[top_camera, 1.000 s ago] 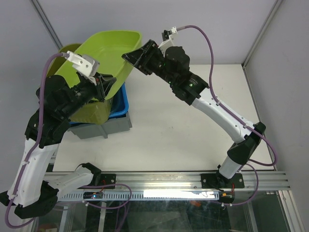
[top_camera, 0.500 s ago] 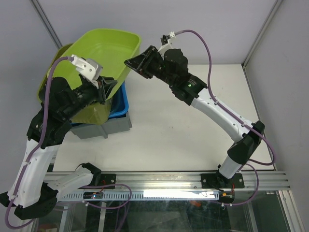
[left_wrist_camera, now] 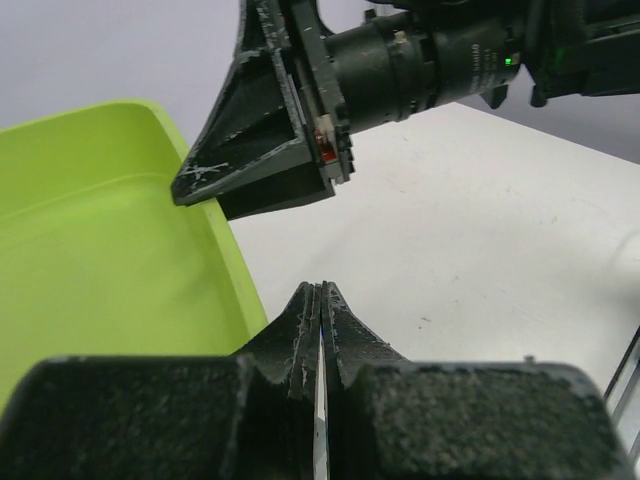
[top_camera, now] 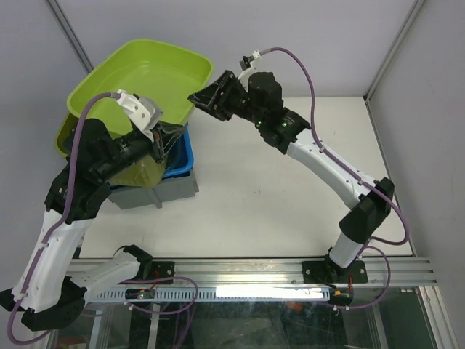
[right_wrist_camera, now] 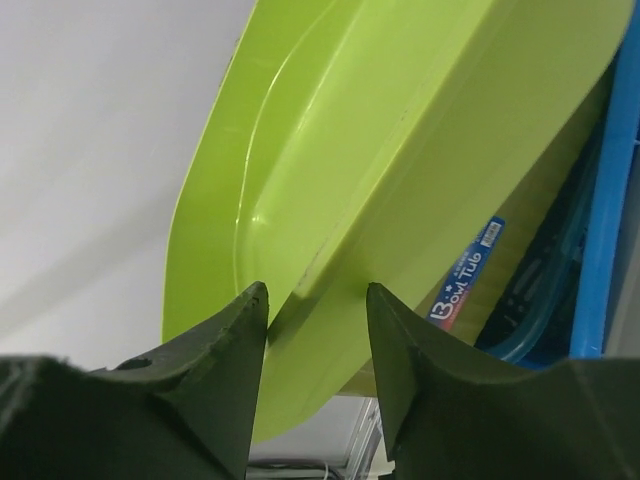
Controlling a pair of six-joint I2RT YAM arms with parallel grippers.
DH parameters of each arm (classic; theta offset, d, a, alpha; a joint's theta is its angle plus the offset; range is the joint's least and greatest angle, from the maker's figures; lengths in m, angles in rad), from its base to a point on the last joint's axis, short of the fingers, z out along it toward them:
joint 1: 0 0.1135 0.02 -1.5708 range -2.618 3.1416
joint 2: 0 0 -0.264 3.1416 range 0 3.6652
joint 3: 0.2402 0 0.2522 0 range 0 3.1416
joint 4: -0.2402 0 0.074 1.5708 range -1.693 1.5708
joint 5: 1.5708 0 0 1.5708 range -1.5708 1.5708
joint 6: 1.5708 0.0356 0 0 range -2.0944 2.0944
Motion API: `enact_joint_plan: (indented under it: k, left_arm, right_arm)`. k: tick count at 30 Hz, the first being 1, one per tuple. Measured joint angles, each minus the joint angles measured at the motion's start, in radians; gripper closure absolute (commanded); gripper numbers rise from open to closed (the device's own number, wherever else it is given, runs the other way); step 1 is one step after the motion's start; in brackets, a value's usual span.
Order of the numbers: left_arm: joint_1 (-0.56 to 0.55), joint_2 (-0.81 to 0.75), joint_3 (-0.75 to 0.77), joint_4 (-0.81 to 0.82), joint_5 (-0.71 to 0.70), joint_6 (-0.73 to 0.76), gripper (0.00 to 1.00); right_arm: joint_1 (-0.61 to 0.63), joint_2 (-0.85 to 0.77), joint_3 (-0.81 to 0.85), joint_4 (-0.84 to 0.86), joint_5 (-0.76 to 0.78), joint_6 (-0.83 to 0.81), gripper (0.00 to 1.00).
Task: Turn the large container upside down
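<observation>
Top view: I see the green tub tilted up, open side to camera, over a blue bin and grey bin at the counter's left. Left gripper is at its near rim, right gripper at its right rim.

Left wrist: my left gripper is pressed together, just beside the tub rim, nothing clearly pinched. Right gripper is at the rim ahead.

Right wrist: right gripper is spread, tub edge in the gap; contact unclear. Blue bin is at right.
</observation>
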Motion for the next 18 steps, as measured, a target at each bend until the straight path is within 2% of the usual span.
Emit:
enact_joint_plan:
  k: [7, 9, 14, 18]
  left_arm:
    - [0.0, -0.007, -0.025, -0.042, 0.025, -0.003, 1.0]
    - [0.0, 0.0, -0.035, -0.058, 0.026, -0.004, 1.0]
    - [0.0, 0.02, -0.037, -0.085, 0.026, -0.005, 1.0]
    - [0.0, 0.022, -0.02, -0.093, 0.036, -0.021, 1.0]
  right_arm:
    - [-0.001, 0.093, 0.114, -0.045, -0.075, -0.004, 0.52]
    - [-0.001, 0.101, 0.119, -0.048, -0.092, -0.005, 0.55]
    - [-0.002, 0.11, 0.137, -0.075, -0.115, -0.013, 0.66]
    - [-0.006, 0.112, 0.137, -0.095, -0.125, -0.016, 0.82]
